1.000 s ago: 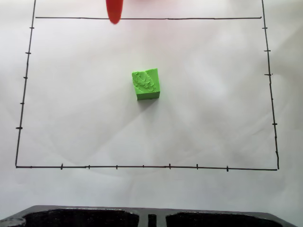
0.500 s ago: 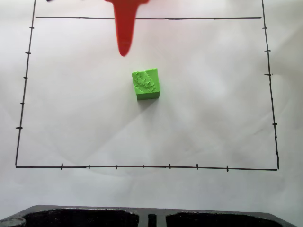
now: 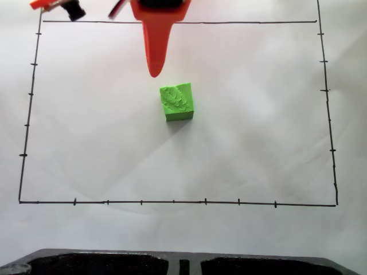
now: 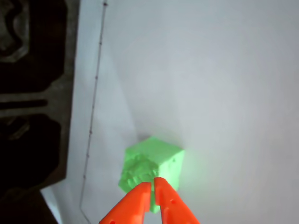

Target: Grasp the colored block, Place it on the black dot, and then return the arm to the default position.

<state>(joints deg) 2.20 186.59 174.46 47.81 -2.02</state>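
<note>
White paper-covered table [image 3: 258, 143], black tick-marked rectangle outline [image 3: 172, 201]. Small bright green bumpy-topped cube [image 3: 177, 102] near table centre. Orange tapered pincer [image 4: 153, 185] above cube's far side, tips nearly together, gripping nothing.

arm [image 3: 157, 23] cut off at top, wrist view blurred

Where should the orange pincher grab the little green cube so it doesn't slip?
Probably by two opposite side walls, coming straight down from above. The green cube sits flat on the white paper, turned slightly against the drawn rectangle, so the jaws would need turning to match. Its top is bumpy and its sides look smoother. In the wrist view the gripper has its jaws together, so they must open first.
</note>
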